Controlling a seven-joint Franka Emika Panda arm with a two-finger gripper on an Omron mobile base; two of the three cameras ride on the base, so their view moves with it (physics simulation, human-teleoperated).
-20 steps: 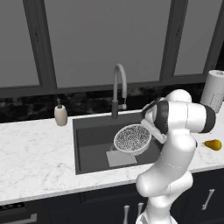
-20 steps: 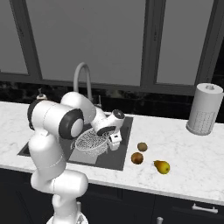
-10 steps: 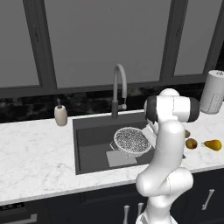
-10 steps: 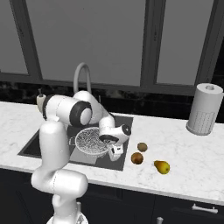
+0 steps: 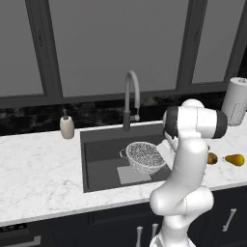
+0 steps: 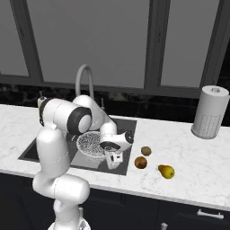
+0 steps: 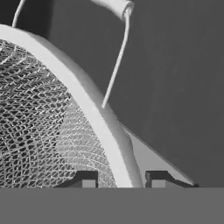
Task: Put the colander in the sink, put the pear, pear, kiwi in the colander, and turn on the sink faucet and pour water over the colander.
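Note:
The white-silver mesh colander [image 5: 144,157] [image 6: 92,143] sits level inside the dark sink [image 5: 99,149] [image 6: 127,127], over the lighter patch on its floor. My gripper [image 6: 114,158] [image 7: 121,179] is shut on the colander [image 7: 43,109], its rim running between the two fingertips beside a wire handle. The grey gooseneck faucet [image 5: 131,96] [image 6: 84,78] stands behind the basin. On the counter to the right lie a brown kiwi [image 6: 146,151], a round golden pear [image 6: 140,162] [image 5: 211,158] and a pointed yellow pear [image 6: 166,171] [image 5: 235,159].
A beige soap dispenser [image 5: 67,127] stands at the sink's back left. A paper towel roll [image 5: 236,101] [image 6: 208,112] stands at the far right of the marble counter. Dark windows rise behind the backsplash.
The arm has carried the colander lower into the sink and turned it from tilted to level. The fruit has not moved.

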